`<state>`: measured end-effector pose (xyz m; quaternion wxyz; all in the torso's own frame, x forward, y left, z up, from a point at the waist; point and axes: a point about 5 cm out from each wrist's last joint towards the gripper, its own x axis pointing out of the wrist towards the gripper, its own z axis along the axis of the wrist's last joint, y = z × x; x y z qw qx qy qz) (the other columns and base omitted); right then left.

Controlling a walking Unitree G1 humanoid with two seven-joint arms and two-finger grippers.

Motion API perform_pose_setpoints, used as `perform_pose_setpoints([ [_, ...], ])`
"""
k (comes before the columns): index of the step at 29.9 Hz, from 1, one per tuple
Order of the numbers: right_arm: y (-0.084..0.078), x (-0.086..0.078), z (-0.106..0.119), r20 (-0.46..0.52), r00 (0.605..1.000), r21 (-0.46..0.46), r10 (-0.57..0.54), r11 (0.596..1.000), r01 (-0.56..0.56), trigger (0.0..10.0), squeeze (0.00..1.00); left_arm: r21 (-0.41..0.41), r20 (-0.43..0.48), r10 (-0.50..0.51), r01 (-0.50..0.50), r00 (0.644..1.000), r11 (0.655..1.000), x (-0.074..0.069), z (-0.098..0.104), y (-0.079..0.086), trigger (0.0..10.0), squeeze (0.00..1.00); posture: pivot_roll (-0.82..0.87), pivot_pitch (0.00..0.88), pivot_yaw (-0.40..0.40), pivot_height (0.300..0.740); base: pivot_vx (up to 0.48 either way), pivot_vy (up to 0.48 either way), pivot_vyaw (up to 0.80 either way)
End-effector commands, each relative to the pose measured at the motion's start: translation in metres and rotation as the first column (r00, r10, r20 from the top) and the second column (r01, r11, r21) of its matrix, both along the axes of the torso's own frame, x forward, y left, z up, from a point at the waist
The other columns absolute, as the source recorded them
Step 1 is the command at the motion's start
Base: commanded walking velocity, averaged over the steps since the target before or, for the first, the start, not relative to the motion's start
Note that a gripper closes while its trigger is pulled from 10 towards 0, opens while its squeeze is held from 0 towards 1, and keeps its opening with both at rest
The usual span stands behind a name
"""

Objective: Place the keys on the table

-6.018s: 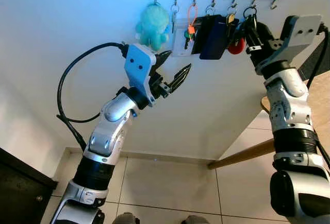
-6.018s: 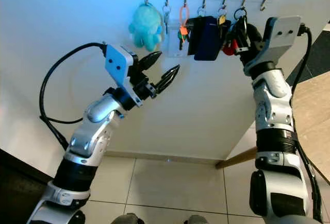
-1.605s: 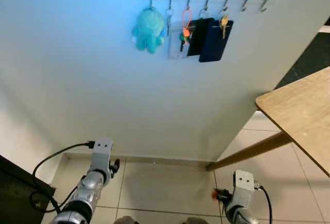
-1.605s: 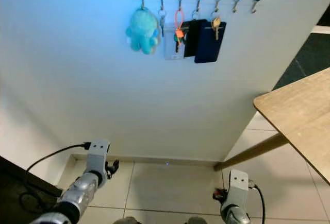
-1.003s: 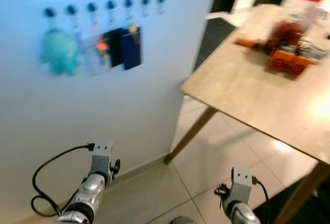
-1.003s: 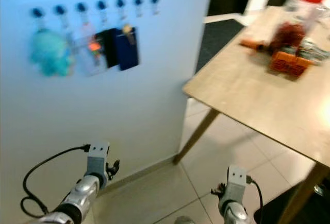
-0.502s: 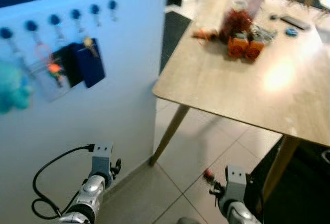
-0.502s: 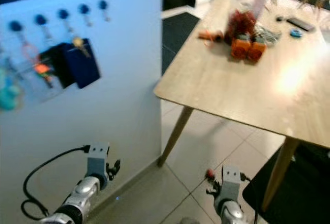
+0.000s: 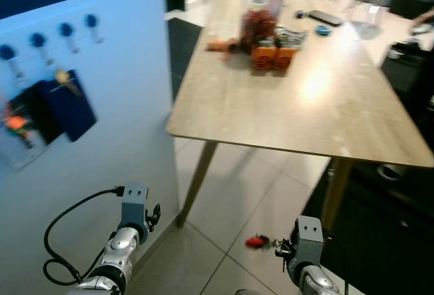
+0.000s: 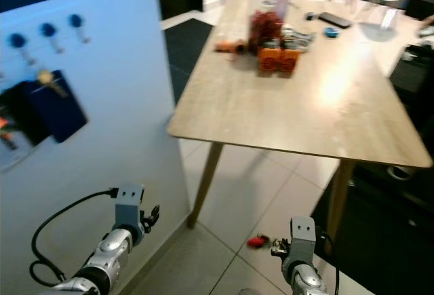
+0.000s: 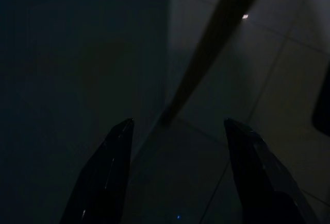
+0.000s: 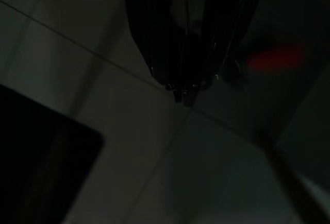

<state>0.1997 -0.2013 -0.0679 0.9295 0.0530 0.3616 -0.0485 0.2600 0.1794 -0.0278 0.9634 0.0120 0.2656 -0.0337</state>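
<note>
The keys with a red fob [image 9: 255, 242] dangle from my right gripper [image 9: 283, 247], which hangs low over the tiled floor. In the right wrist view its fingers [image 12: 175, 38] are shut together, the key ring sits at their tips, and the red fob [image 12: 275, 59] is a blur beside them. The wooden table [image 9: 305, 105] stands ahead and above, its near edge well over the gripper. My left gripper [image 11: 178, 126] hangs idle at the lower left by the white wall panel, fingers apart and empty.
On the table's far end stand a jar with a red lid [image 9: 261, 3], orange items [image 9: 273, 57] and a dark phone [image 9: 325, 17]. A white panel [image 9: 122, 71] with hooks and a dark blue card holder [image 9: 68, 108] is on the left. A table leg [image 9: 196, 180] slants down.
The camera has swung right: the hook panel slid left and the table moved to the middle. Both arms stay hanging low; the red fob still dangles at the right gripper.
</note>
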Motion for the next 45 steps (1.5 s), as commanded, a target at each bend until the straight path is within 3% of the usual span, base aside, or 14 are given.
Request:
perform_pose_setpoints([
  [1,0.0031,0.0014,0.0002,0.003,1.0,0.001,0.014,1.0,-0.014,10.0,0.0,-0.003,-0.019,0.012,-0.012,1.0,1.0,-0.0066,-0.0051,0.0017,10.0,0.0,0.02,0.029,-0.006,0.74,0.0,0.0,-0.8],
  [16,0.0043,0.0023,0.0008,0.01,0.999,0.0,0.044,0.999,-0.044,10.0,0.0,-0.006,-0.012,0.004,-0.004,1.0,1.0,-0.0076,-0.0056,-0.0002,10.0,0.0,0.02,0.034,-0.008,0.74,0.0,0.0,-0.11],
  [45,0.0016,0.0006,0.0004,0.015,1.0,0.026,-0.008,1.0,0.008,10.0,0.0,0.02,-0.028,-0.01,0.011,1.0,1.0,-0.0058,-0.0057,-0.0016,10.0,0.0,0.02,0.04,-0.003,0.74,0.0,-0.439,0.0],
])
